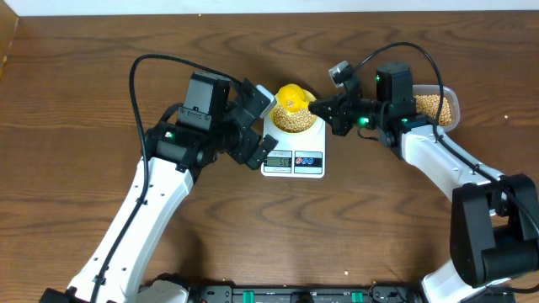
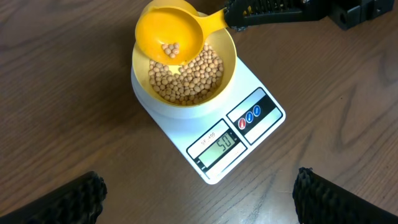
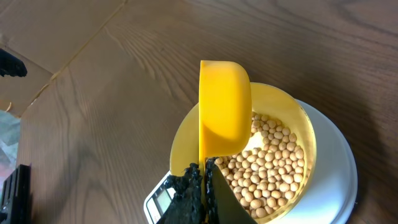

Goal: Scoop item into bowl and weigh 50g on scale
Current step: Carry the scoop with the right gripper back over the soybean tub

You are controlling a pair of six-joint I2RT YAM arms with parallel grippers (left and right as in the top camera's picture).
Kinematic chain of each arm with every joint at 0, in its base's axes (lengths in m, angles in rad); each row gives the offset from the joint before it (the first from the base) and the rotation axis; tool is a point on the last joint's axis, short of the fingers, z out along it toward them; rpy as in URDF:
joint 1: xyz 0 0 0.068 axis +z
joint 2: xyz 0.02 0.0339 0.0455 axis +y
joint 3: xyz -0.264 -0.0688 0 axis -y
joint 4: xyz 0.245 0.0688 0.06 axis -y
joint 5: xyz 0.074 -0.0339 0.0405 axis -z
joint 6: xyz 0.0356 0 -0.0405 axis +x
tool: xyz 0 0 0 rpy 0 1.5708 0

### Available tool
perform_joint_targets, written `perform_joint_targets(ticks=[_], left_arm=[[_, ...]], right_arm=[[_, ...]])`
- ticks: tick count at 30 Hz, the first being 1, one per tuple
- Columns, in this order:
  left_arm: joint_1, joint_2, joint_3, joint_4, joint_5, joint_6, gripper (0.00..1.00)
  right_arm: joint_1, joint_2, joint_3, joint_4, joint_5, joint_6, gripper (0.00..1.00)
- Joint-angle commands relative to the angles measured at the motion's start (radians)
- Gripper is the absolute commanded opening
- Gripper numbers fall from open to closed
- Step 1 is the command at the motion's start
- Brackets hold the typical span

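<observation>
The white scale [image 1: 293, 160] stands at the table's middle with the yellow-green bowl [image 2: 229, 59] on it. The bowl holds many tan beans [image 2: 186, 78]. The scale's display [image 2: 225, 144] reads 50. My right gripper [image 1: 324, 108] is shut on the handle of a bright yellow scoop [image 1: 290, 96], held over the bowl's far rim. In the right wrist view the scoop [image 3: 224, 102] is tilted above the beans [image 3: 273, 165] and the gripper [image 3: 204, 186] clamps its handle. A few beans lie in the scoop [image 2: 169, 34]. My left gripper [image 1: 265, 124] is wide open and empty, just left of the scale.
A clear plastic tub [image 1: 434, 105] with more beans stands at the right, behind my right arm. The wooden table [image 1: 84, 109] lies bare to the left and in front of the scale. A paler surface [image 3: 37, 37] borders the table's far side.
</observation>
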Motion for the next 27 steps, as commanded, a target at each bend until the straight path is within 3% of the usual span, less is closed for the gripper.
perform_joint_targets(ticks=[1,14,27], left_arm=[[0.003,-0.014,-0.006,-0.002,0.013,-0.009,0.98],[0.003,-0.014,-0.006,-0.002,0.013,-0.009,0.98],[0.003,-0.014,-0.006,-0.002,0.013,-0.009,0.98]], right_arm=[[-0.006,0.010,0.001,0.004,-0.021,-0.002,0.01],[-0.023,-0.018,0.001,0.127,-0.020,0.063,0.01],[-0.165,-0.071,0.001,0.130,-0.021,0.089,0.01]])
